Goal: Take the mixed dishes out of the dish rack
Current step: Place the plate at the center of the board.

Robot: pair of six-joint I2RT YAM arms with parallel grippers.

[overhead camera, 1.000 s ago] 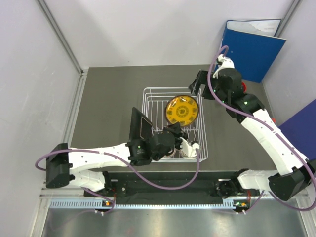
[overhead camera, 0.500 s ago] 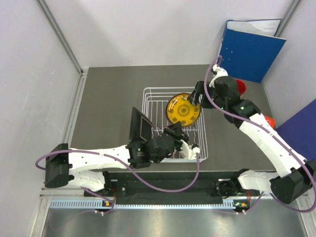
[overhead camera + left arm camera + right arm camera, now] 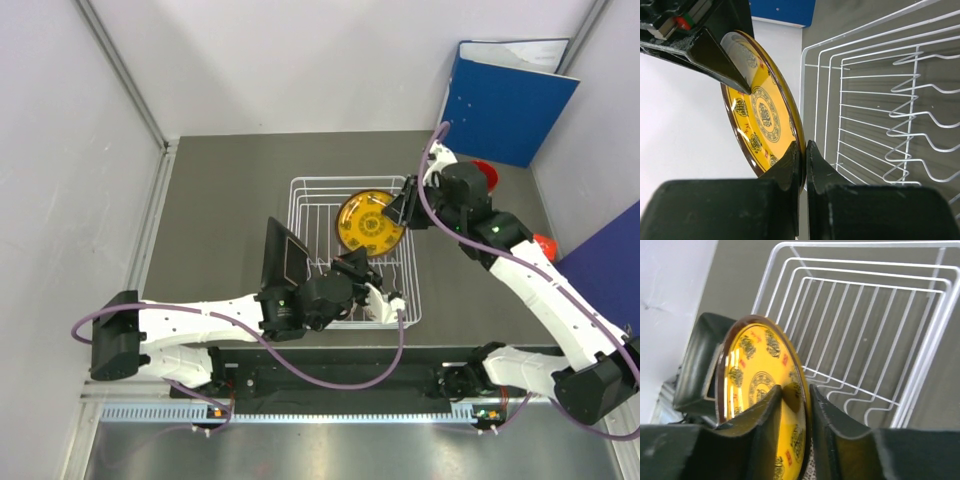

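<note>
A small round yellow plate (image 3: pixel 368 224) is held roughly flat above the white wire dish rack (image 3: pixel 300 190). My left gripper (image 3: pixel 352 263) is shut on its near rim; in the left wrist view the fingertips (image 3: pixel 805 147) pinch the brown edge of the plate (image 3: pixel 765 115). My right gripper (image 3: pixel 398 208) has closed on the opposite rim: one finger lies on the yellow face (image 3: pixel 755 375), the other behind the edge (image 3: pixel 796 390). A black square plate (image 3: pixel 283 255) stands at the rack's left side. A patterned bowl (image 3: pixel 385 300) lies in the rack's front right corner.
A red mug (image 3: pixel 487 172) stands right of the rack, behind my right arm. Another small red object (image 3: pixel 545 243) sits further right. A blue binder (image 3: pixel 505 95) leans at the back right corner. Curved prongs (image 3: pixel 910 115) line the rack floor.
My right gripper moved left to the yellow plate and its jaws closed onto the rim. My left gripper kept its hold on the plate.
</note>
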